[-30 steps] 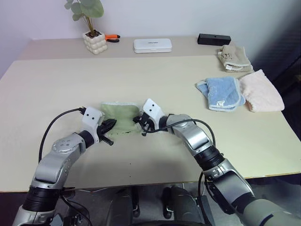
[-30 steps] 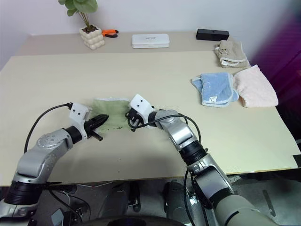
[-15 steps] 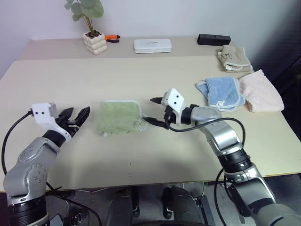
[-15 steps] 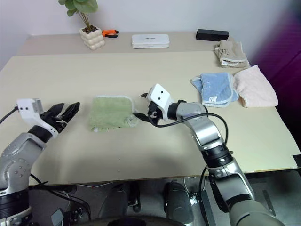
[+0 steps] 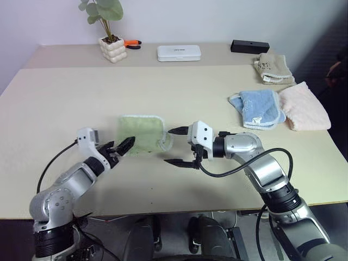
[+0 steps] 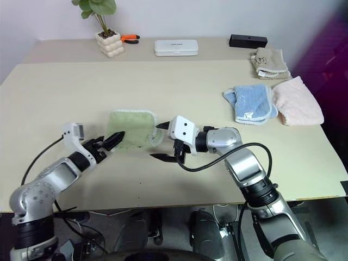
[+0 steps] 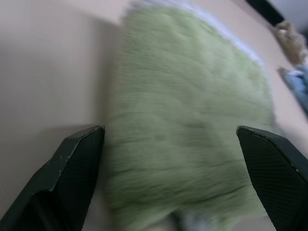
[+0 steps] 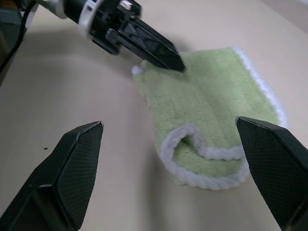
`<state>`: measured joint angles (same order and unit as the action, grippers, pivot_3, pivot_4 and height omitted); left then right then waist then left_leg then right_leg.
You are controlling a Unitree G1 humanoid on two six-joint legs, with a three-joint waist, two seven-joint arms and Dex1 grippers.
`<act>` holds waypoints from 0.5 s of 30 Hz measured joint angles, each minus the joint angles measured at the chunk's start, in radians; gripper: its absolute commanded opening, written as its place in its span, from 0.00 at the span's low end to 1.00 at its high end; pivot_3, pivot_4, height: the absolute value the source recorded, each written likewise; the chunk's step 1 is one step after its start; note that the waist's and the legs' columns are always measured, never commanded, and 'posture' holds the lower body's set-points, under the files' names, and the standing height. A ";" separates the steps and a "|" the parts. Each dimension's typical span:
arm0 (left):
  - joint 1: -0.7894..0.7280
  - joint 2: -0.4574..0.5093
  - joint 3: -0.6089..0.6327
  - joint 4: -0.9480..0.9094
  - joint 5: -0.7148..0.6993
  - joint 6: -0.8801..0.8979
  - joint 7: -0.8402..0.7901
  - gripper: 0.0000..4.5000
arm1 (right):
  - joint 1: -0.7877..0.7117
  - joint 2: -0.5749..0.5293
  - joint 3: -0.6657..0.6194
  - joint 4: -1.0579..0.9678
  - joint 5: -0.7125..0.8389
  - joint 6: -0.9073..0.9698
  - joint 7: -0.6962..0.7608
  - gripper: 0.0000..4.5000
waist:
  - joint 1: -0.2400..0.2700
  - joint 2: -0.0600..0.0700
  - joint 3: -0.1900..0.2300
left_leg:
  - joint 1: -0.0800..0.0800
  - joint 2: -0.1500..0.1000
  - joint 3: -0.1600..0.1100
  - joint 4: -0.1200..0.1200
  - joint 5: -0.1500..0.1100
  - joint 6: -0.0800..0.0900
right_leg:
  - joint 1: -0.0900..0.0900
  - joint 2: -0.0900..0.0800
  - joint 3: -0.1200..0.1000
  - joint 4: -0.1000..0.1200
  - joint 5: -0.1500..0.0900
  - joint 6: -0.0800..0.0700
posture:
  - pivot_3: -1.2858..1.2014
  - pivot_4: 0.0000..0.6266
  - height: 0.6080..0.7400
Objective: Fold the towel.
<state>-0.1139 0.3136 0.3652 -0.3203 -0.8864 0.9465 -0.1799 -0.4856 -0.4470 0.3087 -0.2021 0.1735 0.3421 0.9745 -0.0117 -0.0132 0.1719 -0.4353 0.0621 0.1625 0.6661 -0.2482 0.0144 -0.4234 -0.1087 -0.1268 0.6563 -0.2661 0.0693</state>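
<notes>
The towel point(image 5: 141, 135) is a light green cloth with whitish edging, lying folded on the table point(image 5: 65, 103) a little left of centre. Its near right corner point(image 5: 165, 144) curls up in a loop of edging. My left gripper point(image 5: 123, 145) is open, its fingertips point(image 8: 166, 54) at the towel's near left edge; the left wrist view has the towel point(image 7: 192, 120) between its spread fingers. My right gripper point(image 5: 174, 146) stands open just right of the towel, pointing left at the curled corner, with nothing between its fingers. From the right wrist, the towel point(image 8: 216, 106) lies straight ahead.
A light blue folded towel point(image 5: 258, 107) and a pale pink one point(image 5: 304, 111) lie at the right. Farther back are a beige cloth point(image 5: 273, 68), a black box point(image 5: 249, 46), a white case point(image 5: 179, 52), orange pliers point(image 5: 130, 43) and a potted plant point(image 5: 113, 48).
A second ago both grippers were shut at the towel's near edge. They opened and drew apart; the left has since swung back to the towel's left edge, the right stays open at its right.
</notes>
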 measured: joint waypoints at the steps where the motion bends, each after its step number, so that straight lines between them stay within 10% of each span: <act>1: -0.005 -0.013 -0.001 0.008 0.000 0.001 0.003 0.62 | 0.003 -0.001 0.000 0.000 -0.005 -0.005 -0.005 1.00 | 0.000 0.000 0.000 | 0.000 0.000 0.000 0.000 0.000 0.000 | 0.000 0.000 0.000 0.000 0.000 0.000 | 0.52 0.24 1.00; 7: -0.027 -0.048 -0.021 0.033 0.001 0.001 0.007 0.01 | 0.012 -0.005 0.003 0.001 -0.036 -0.027 -0.025 1.00 | -0.001 0.000 0.000 | 0.000 0.000 0.000 0.000 0.000 0.000 | 0.000 0.000 0.000 0.000 0.000 0.000 | 0.52 0.24 1.00; 15: -0.168 -0.077 0.196 0.104 0.014 -0.271 0.132 0.01 | 0.012 -0.004 0.002 0.012 -0.052 -0.035 -0.046 1.00 | -0.008 -0.001 0.000 | 0.000 0.001 -0.001 0.000 0.000 0.000 | 0.000 0.001 0.000 0.000 0.000 0.000 | 0.52 0.24 1.00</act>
<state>-0.2815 0.2364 0.5617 -0.2166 -0.8726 0.6755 -0.0484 -0.4741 -0.4509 0.3102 -0.1903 0.1220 0.3071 0.9286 -0.0194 -0.0138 0.1723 -0.4353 0.0630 0.1620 0.6664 -0.2479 0.0141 -0.4235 -0.1076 -0.1268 0.6563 -0.2659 0.0688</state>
